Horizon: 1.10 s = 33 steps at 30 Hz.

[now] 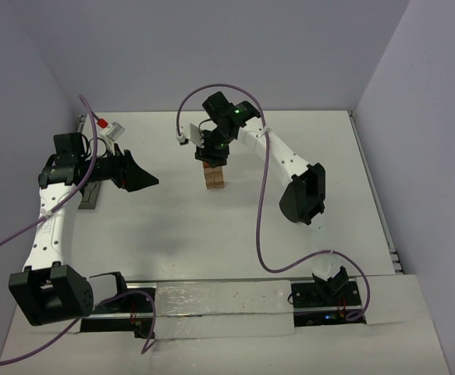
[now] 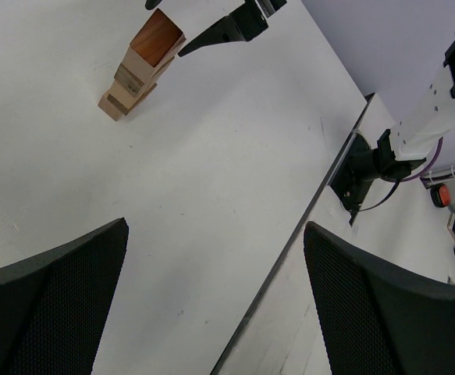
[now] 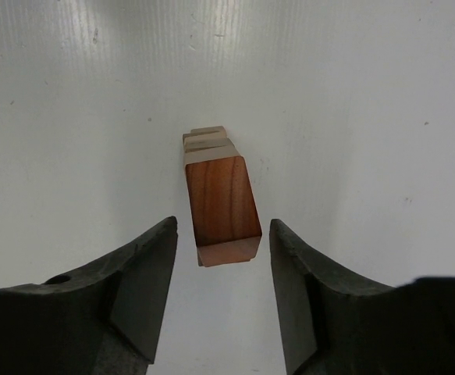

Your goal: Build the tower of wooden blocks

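The left hand [image 1: 143,178] hangs released, its two fingers [image 2: 55,297] spread wide with nothing between them. In the top view it sits at about 9 o'clock from the wood block tower [image 1: 215,178] and well apart from it, and its own wrist view shows only bare desk [image 2: 211,156] between the fingers. The tower stands upright on the desk, a little toward 12 o'clock of centre. It is made of light-tan cubes [image 3: 206,141] stacked slightly out of line, with a reddish-brown block [image 3: 223,203] on top. The right hand [image 3: 223,226] hovers directly over the tower and is also released. Its fingers [image 3: 145,273] flank the reddish-brown block at 9 and 3 o'clock with a thin gap on each side, touching nothing.
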### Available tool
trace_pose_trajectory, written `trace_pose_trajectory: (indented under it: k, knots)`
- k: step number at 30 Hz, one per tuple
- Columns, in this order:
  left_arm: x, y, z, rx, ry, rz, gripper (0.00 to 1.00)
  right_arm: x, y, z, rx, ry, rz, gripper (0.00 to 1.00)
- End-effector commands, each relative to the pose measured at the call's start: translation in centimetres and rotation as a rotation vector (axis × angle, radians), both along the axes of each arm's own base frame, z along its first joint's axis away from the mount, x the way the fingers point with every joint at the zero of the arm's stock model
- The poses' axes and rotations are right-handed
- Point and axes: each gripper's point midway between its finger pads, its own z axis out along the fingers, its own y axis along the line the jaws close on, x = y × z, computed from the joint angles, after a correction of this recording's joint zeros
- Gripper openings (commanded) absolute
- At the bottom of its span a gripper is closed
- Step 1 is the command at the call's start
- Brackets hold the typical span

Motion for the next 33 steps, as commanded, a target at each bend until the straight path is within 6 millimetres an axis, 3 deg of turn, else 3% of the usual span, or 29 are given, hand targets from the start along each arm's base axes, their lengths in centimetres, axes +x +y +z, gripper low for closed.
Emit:
trace_pose_trajectory:
  k: [1, 6, 13, 15, 17, 18, 21, 24, 27, 30, 31, 33]
  knots:
    - [0.2, 0.1, 0.8, 0.004, -0.045, -0.013, 0.99, 0.2, 1.1, 1.4, 0.041, -0.039, 0.009, 0.62]
    - [0.3, 0.2, 0.7, 0.01, -0.046, -0.008, 0.99, -0.1, 1.8, 3.4, 0.086, -0.063, 0.003, 0.67]
    - [2.0, 1.4, 0.5, 0.075, -0.034, 0.092, 0.99, -1.7, 2.2, 11.2, 0.241, -0.145, -0.034, 0.81]
    - [3.2, 2.4, -0.1, 0.131, -0.019, 0.174, 0.99, -2.3, 1.7, 13.6, 0.293, -0.163, -0.067, 0.84]
    - [4.1, 3.5, -0.9, 0.18, -0.001, 0.244, 0.99, -3.1, 0.7, 16.4, 0.35, -0.188, -0.102, 0.94]
    - [4.4, 4.0, -1.1, 0.203, -0.001, 0.267, 0.99, -2.8, 0.5, 15.8, 0.352, -0.165, -0.126, 0.98]
    - [5.2, 5.1, -2.1, 0.269, -0.006, 0.317, 0.99, -3.4, -2.0, 17.7, 0.445, -0.114, -0.258, 1.0]
    - [5.7, 4.7, -3.2, 0.319, 0.013, 0.314, 0.99, -2.5, -6.1, 17.9, 0.527, -0.046, -0.459, 1.0]
    - [5.8, 3.5, -4.4, 0.368, 0.017, 0.29, 0.99, -1.7, -10.3, 16.8, 0.585, -0.021, -0.64, 1.0]
    - [6.3, 2.1, -5.7, 0.424, 0.006, 0.284, 0.99, -2.4, -15.2, 15.6, 0.64, -0.049, -0.839, 1.0]
    - [6.4, 2.1, -6.3, 0.455, 0.009, 0.295, 0.99, -2.2, -16.8, 12.7, 0.622, -0.029, -0.934, 1.0]
    - [6.6, 2.4, -6.6, 0.469, 0.005, 0.317, 0.99, -2.7, -18.2, 10.8, 0.615, -0.021, -1.021, 1.0]
